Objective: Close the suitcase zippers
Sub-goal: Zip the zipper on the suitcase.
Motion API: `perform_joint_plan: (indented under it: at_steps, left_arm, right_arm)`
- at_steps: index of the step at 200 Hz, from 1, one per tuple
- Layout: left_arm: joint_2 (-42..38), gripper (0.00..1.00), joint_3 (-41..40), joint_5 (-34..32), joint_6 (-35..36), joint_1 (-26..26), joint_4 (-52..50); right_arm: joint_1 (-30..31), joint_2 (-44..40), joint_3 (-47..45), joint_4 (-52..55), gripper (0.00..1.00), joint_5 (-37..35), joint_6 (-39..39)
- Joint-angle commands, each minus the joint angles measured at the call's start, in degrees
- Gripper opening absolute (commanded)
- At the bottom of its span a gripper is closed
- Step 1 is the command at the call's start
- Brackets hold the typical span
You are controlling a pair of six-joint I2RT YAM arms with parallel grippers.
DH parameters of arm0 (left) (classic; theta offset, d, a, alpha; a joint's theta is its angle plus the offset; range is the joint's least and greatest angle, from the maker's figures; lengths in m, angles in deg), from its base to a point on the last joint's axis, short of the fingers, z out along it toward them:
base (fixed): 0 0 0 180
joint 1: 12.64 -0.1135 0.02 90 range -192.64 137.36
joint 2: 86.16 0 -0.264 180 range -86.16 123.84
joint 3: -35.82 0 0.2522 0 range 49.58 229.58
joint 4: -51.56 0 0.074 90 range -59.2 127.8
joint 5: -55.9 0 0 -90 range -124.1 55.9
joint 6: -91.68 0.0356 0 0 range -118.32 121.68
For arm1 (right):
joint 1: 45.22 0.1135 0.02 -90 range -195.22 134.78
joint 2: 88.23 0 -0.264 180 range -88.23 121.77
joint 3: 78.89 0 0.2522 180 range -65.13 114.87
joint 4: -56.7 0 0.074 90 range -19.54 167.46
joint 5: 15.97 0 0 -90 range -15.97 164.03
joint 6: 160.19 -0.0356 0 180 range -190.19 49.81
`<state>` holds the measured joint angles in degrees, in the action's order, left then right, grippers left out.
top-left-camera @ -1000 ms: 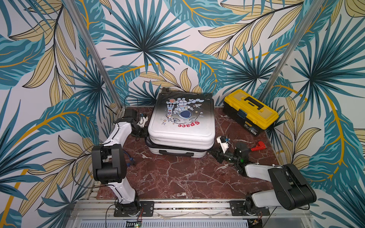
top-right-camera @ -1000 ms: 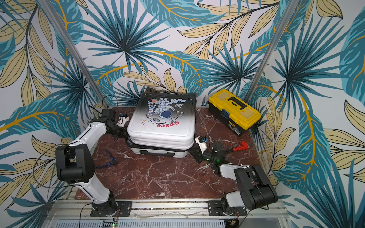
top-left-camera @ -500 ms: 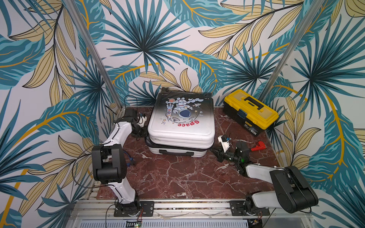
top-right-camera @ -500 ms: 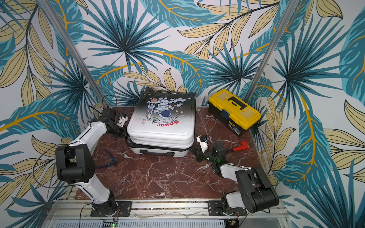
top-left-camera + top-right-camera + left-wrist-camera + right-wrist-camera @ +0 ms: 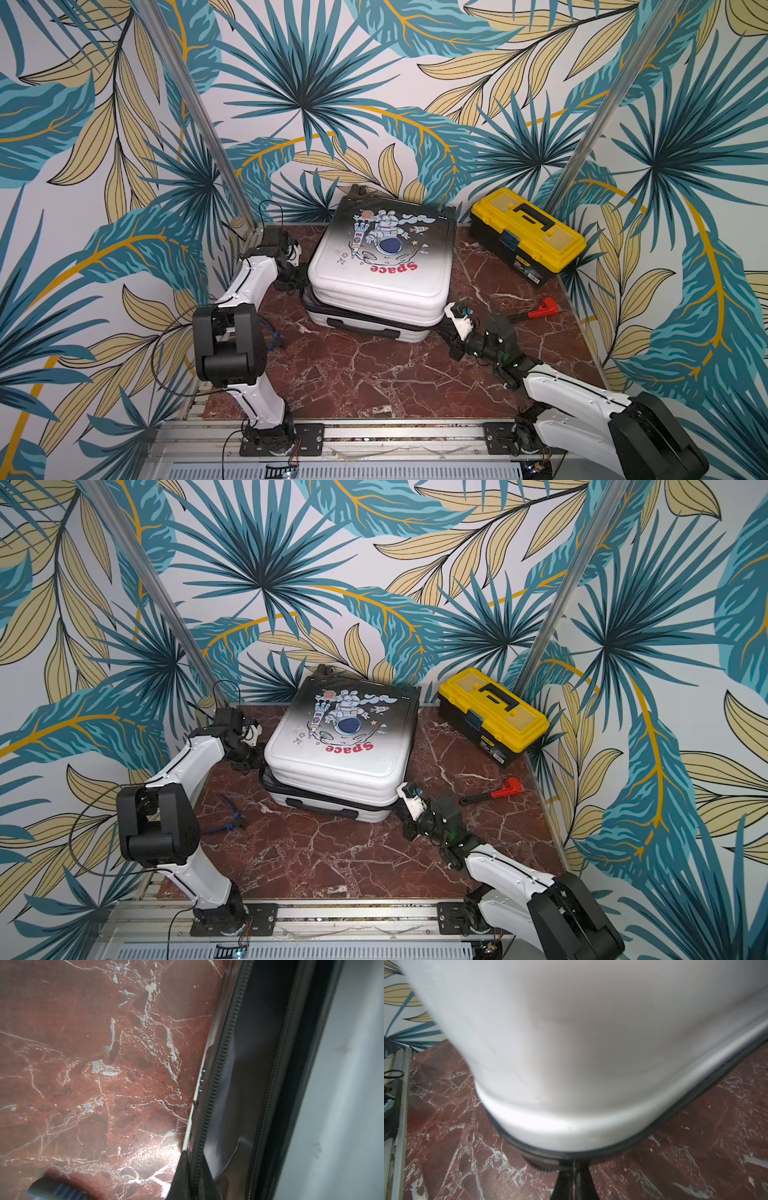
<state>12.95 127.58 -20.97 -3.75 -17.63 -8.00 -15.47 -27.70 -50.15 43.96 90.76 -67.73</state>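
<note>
- Right gripper [image 5: 444, 331] now sits lower and closer to the front-right corner of the suitcase [image 5: 380, 270] than a second ago, and its elbow is further back toward the rail. Left arm unchanged; case has turned slightly.
- Blue-handled pliers [image 5: 226, 817] lie on the marble table [image 5: 365, 374] by the left arm, apart from the case.
- Left gripper [image 5: 294, 281] is low at the case's left side, at the seam. In its wrist view the jaws are closed and the zipper track [image 5: 220, 1059] runs in between the fingertips. No pull visible.
- Suitcase lies flat at mid-table toward the back, astronaut print up, top shell skewed over the bottom one. On the left side the two tooth rows stand apart with lining between them: unzipped there.
- Right gripper [image 5: 572, 1167] touches the front-right corner. Jaws closed, tips against the black track under the white shell. Can't tell if a pull is pinched.
- Red wrench [image 5: 540, 309] and yellow toolbox [image 5: 525, 235] are to the right, clear of the case.
</note>
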Motion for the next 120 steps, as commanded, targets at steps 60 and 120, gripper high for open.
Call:
perform_joint_plan:
  at_steps: [60, 120]
  left_arm:
    - [-2.26, 0.0, -0.78, -4.72, -8.0, 2.18, 5.8]
    - [-1.37, 0.0, -1.33, -4.35, -8.09, 2.14, 5.89]
  right_arm:
    - [18.26, -3.18, 1.58, 9.29, 0.0, -12.39, 9.09]
    - [25.75, -2.71, 4.39, 9.1, 0.0, -11.56, 7.05]
